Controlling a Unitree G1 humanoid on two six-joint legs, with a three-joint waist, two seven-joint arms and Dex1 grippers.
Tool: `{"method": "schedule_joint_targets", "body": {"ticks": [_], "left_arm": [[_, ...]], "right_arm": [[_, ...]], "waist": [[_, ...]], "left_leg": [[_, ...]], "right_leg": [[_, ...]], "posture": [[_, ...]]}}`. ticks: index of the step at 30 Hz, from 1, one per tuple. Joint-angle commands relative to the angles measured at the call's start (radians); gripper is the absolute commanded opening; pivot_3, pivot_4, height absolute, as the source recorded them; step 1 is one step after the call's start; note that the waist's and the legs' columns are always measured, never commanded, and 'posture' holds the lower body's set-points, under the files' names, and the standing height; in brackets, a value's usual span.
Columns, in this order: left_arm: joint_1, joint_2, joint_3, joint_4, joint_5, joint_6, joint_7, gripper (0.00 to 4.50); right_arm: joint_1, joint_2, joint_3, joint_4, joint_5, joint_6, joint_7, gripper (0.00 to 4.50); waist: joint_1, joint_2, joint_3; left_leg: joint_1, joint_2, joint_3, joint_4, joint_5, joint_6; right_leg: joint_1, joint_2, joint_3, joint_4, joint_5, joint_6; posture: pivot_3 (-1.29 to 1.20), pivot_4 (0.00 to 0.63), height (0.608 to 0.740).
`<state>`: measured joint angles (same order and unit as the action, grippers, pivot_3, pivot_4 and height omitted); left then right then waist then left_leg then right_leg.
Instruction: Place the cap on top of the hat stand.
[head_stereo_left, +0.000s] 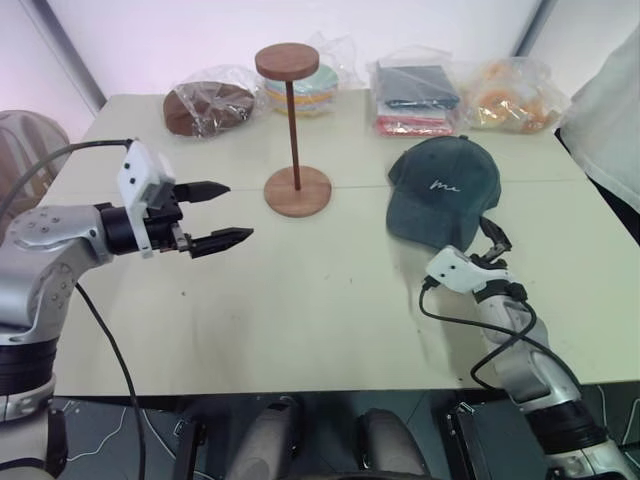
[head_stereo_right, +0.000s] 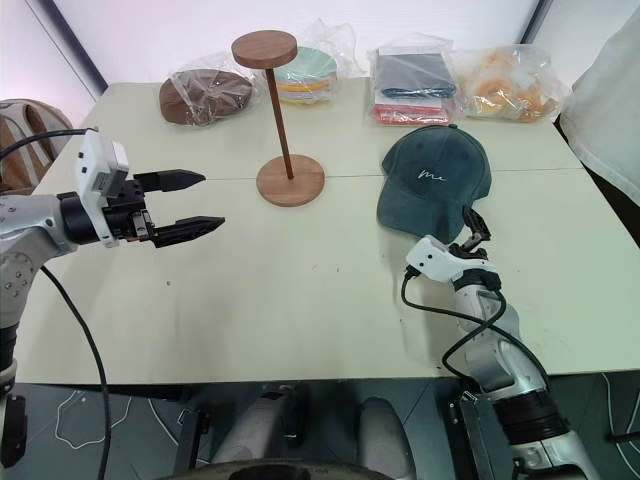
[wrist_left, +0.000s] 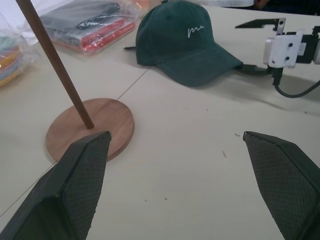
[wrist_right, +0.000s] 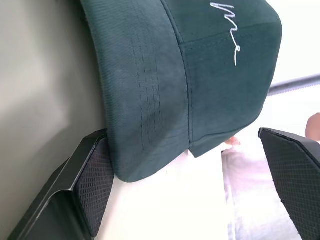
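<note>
Cap (head_stereo_left: 444, 190) flat on the table (head_stereo_left: 300, 310), right of centre, brim toward the near edge, just beyond the right gripper (head_stereo_left: 490, 243), whose fingers stand wide with the brim's edge between them, one finger (wrist_right: 92, 180) at the brim, not closed on it. Stand (head_stereo_left: 293, 130) upright left of the cap and well apart from it, top disc bare. Left gripper (head_stereo_left: 222, 213) raised at the near left, fingers spread wide and empty, pointing toward the stand's base.

The cap (head_stereo_left: 445, 190) lies on the table (head_stereo_left: 300, 300), its brim directly ahead of the right gripper (head_stereo_right: 474, 228). The hat stand (head_stereo_left: 294, 130) stands ahead and right of the left gripper (head_stereo_left: 222, 213), left of the cap.
</note>
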<state>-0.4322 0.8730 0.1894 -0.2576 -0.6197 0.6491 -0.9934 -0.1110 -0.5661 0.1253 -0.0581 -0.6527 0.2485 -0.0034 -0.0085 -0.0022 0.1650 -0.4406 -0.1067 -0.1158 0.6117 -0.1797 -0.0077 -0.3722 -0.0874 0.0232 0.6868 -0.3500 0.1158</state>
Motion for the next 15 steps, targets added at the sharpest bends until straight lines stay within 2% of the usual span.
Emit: {"method": "schedule_joint_targets", "body": {"ticks": [1,4,6,15], "left_arm": [[-0.014,0.020,0.017,-0.023,0.001,-0.011,-0.001,4.50],[-0.013,0.021,0.016,-0.025,0.001,-0.012,0.001,4.50],[-0.010,0.022,0.017,-0.027,0.001,-0.011,0.003,4.50],[-0.007,0.026,0.023,-0.032,0.002,-0.012,0.009,4.50]], "right_arm": [[0.013,0.006,-0.028,0.019,0.003,0.006,-0.011,2.70],[0.006,0.009,-0.027,0.035,0.010,-0.010,-0.016,0.96],[0.003,0.012,-0.026,0.046,0.008,-0.025,-0.031,0.07],[-0.020,0.023,-0.026,0.067,0.004,-0.079,-0.087,0.07]], "waist": [[0.000,0.000,0.000],[-0.005,-0.001,-0.001],[-0.007,-0.004,-0.002],[-0.008,-0.004,-0.003]], "left_leg": [[0.000,0.000,0.000,0.000,0.000,0.000],[0.000,0.000,0.000,0.000,0.000,0.000],[0.001,0.001,0.000,-0.001,0.000,0.000],[0.002,0.001,0.000,-0.001,-0.001,0.001]], "right_leg": [[0.000,0.000,0.000,0.000,0.000,0.000],[0.000,0.000,0.001,0.001,0.000,0.000],[0.001,0.001,0.001,0.001,0.000,0.000],[0.001,0.001,0.001,0.001,0.000,0.000]], "posture": [[0.00,0.150,0.740],[0.00,0.150,0.740],[0.00,0.150,0.740],[0.00,0.150,0.740]]}}
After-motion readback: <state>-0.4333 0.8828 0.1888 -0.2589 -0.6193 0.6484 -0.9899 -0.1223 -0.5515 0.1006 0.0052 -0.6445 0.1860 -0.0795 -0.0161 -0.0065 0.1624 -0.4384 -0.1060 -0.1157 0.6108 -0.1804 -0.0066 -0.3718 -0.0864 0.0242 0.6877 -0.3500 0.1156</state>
